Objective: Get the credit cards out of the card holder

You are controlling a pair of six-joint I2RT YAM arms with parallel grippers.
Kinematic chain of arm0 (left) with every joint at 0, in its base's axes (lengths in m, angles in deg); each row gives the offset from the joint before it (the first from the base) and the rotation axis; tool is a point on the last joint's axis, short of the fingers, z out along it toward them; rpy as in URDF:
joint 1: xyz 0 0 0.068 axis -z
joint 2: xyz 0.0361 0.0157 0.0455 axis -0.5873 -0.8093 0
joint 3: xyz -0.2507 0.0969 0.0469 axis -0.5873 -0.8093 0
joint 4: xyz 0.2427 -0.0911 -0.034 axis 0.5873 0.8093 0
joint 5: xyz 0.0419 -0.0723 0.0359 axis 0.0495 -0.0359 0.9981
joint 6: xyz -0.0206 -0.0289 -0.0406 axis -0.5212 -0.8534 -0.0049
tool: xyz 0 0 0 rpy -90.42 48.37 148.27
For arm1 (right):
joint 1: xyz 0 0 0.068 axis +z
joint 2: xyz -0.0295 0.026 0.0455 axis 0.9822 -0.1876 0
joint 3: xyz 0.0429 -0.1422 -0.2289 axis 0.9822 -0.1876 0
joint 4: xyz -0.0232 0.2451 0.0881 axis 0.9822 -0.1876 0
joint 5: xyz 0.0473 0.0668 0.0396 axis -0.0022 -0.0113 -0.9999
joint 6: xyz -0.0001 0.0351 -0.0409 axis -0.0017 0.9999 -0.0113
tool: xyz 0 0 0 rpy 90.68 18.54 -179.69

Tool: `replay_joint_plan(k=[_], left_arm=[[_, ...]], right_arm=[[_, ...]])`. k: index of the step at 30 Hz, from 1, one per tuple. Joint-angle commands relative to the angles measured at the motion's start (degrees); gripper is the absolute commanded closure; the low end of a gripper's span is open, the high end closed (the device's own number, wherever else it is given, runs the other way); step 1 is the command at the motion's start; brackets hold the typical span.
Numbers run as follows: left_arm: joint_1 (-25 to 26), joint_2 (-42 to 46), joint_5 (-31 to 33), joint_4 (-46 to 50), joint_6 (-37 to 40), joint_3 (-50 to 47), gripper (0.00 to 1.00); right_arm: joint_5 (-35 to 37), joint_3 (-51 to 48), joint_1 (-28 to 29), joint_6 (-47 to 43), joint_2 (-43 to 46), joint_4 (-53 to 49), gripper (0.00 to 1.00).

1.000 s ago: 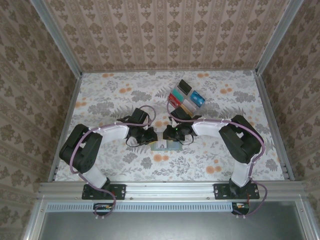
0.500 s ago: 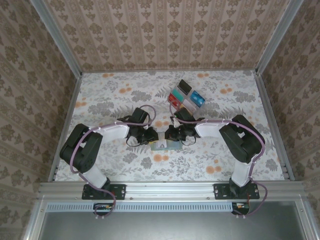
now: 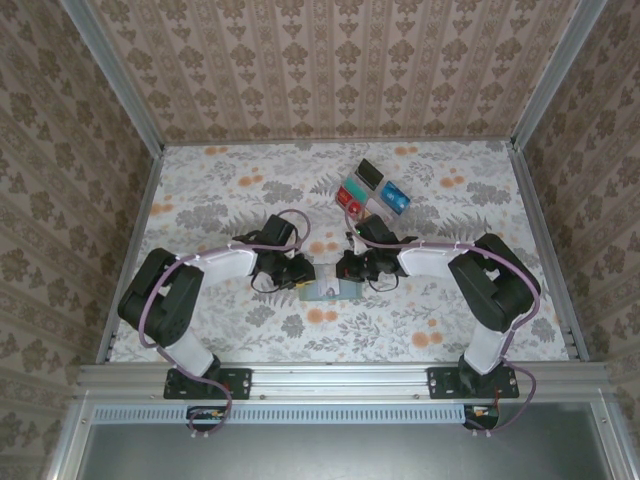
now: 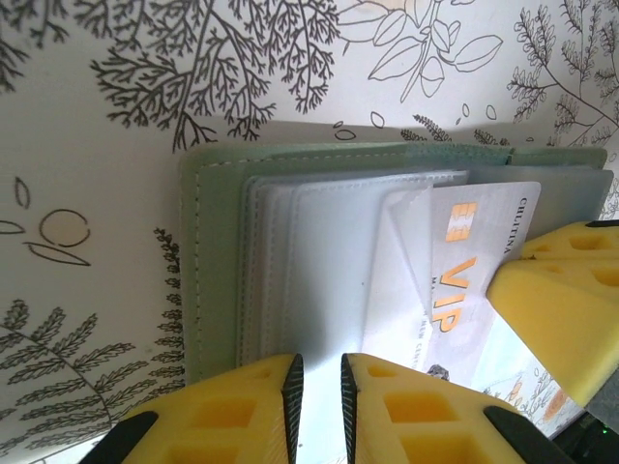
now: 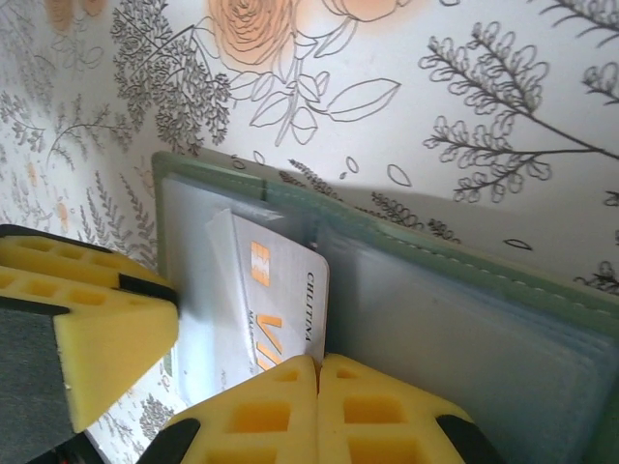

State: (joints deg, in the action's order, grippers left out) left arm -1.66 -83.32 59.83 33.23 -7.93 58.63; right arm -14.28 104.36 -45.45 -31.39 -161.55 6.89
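Note:
The sage-green card holder point(image 3: 330, 291) lies open on the table between both grippers. Its pale pockets point(image 4: 309, 251) face up. One whitish credit card point(image 4: 474, 261) with orange "VIP" lettering sticks partway out of a pocket. My right gripper point(image 5: 317, 362) is shut on that card's point(image 5: 276, 300) corner, beside the holder's fold point(image 5: 464, 319). My left gripper point(image 4: 319, 377) rests its tips on the other panel's pockets, jaws a narrow gap apart with nothing gripped between them. Several other credit cards point(image 3: 372, 190) lie spread on the table behind.
The flowered tabletop point(image 3: 220, 200) is walled on three sides by patterned panels with metal frame edges point(image 3: 540, 230). The spread cards sit just behind my right arm point(image 3: 440, 258). My left arm point(image 3: 220, 268) reaches in from the left.
My right gripper has closed on the whitish card in the holder. The left jaws have parted slightly. The right arm has shifted a little to the right.

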Motion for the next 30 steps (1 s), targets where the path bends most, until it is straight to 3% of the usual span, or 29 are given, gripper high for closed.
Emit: replay_joint_plan(k=[1,13,23,30], left_arm=[[-0.55,0.26,2.73,4.44,0.80,-0.11,0.78],[-2.54,1.33,-1.13,3.30,0.97,2.57,0.73],[-4.60,6.77,-8.79,-3.31,0.50,2.92,0.48],[-4.86,6.97,-16.97,-16.80,-3.62,-0.80,0.32]], right_arm=[[3.79,-1.15,-0.25,-1.89,0.76,-3.57,0.92],[6.00,-4.82,-1.51,-1.82,9.15,-1.50,0.92],[-0.58,-6.33,-4.06,1.48,14.18,2.61,0.93],[-10.55,-7.49,-7.59,7.32,16.23,10.86,0.93]])
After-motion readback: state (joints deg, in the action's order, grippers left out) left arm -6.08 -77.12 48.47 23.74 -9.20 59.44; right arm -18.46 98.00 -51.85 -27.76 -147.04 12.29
